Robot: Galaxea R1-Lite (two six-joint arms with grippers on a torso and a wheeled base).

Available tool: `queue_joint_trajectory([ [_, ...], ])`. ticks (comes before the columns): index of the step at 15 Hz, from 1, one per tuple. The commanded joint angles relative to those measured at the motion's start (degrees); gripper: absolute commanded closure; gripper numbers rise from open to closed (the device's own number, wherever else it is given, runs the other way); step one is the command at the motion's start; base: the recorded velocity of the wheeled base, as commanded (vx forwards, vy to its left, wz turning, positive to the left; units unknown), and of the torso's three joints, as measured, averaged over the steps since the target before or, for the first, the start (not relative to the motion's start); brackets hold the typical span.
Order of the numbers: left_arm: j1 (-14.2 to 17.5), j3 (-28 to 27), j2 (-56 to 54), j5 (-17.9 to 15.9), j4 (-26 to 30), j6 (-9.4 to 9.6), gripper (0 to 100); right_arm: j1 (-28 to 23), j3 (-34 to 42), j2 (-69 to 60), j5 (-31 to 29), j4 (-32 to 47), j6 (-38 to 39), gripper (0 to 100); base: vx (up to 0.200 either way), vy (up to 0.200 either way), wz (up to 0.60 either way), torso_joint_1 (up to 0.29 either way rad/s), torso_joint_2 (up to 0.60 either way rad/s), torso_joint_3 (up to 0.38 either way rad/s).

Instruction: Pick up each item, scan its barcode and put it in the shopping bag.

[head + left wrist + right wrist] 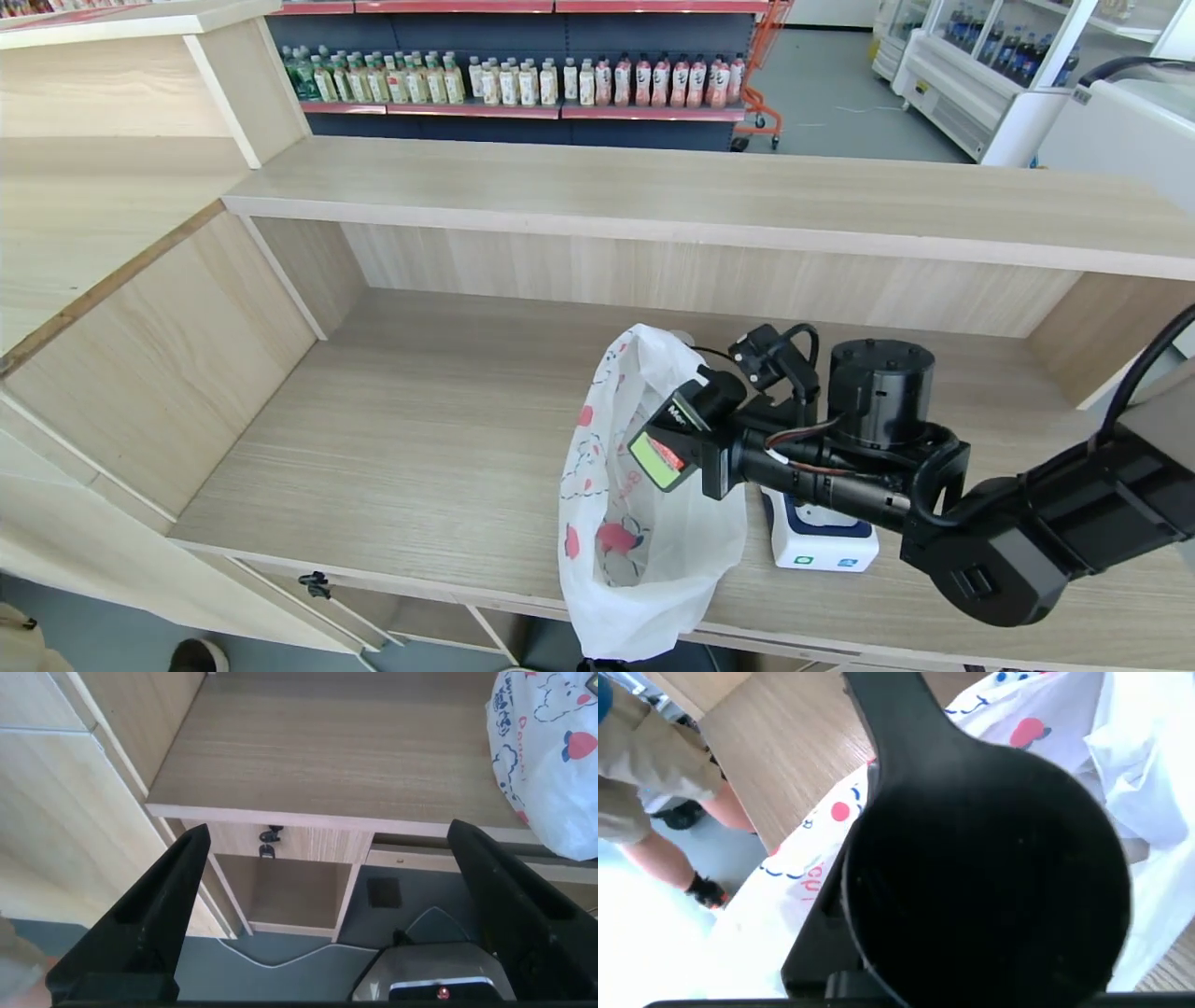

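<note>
- One wooden counter [420,439] carries everything; a raised ledge [653,201] runs along its back edge, and side walls close off both ends.
- One white shopping bag [644,579] with red and blue prints stands at the front edge of the counter, right of the middle. Its mouth gapes upward and its bottom sags a little over the edge. The left wrist view catches one bulging side of it [551,775].
- One right gripper [724,462] comes in from the counter's right end and hangs just above the right side of the bag's mouth. It is clamped on a black item [667,453].
- One left gripper [329,831] is held in front of the counter's front edge and towards its left end. Its two black fingers [177,905] are spread wide with nothing between them.
- The item's green and red label faces out over the bag's opening. From the right wrist its rounded black back [990,877] sits right above the bag's plastic [1148,756].
- One white box with a blue top [822,546] stands at the front edge, just beside the bag on its right and under the right arm.
- One small dark key [268,845] sits in the lock of the drawer front below the counter's front edge, near the left end.
</note>
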Motion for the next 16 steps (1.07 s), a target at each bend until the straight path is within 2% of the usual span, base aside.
queue_joint_trajectory([
  [1, 0.07, 0.0, -0.02, -0.01, 0.02, 0.01, 0, -0.19, 2.71, 3.01, 0.29, -4.19, -0.53, 100, 0.0, 0.0, 0.0, 0.0, 0.0, 0.0],
  [4, 0.16, 0.0, -0.02, -0.01, 0.02, 0.01, 0, -1.59, 7.1, 12.15, 4.78, -23.44, -4.84, 100, 0.0, 0.0, 0.0, 0.0, 0.0, 0.0],
  [5, 0.07, 0.0, -0.02, -0.01, 0.02, 0.01, 0, -1.59, 7.1, 14.17, 4.95, -26.96, -4.84, 100, 0.0, 0.0, 0.0, 0.0, 0.0, 0.0],
  [16, 0.07, 0.0, -0.02, -0.01, 0.02, 0.01, 0, -1.86, 2.44, 22.08, 4.95, -27.22, -5.98, 100, 0.0, 0.0, 0.0, 0.0, 0.0, 0.0],
])
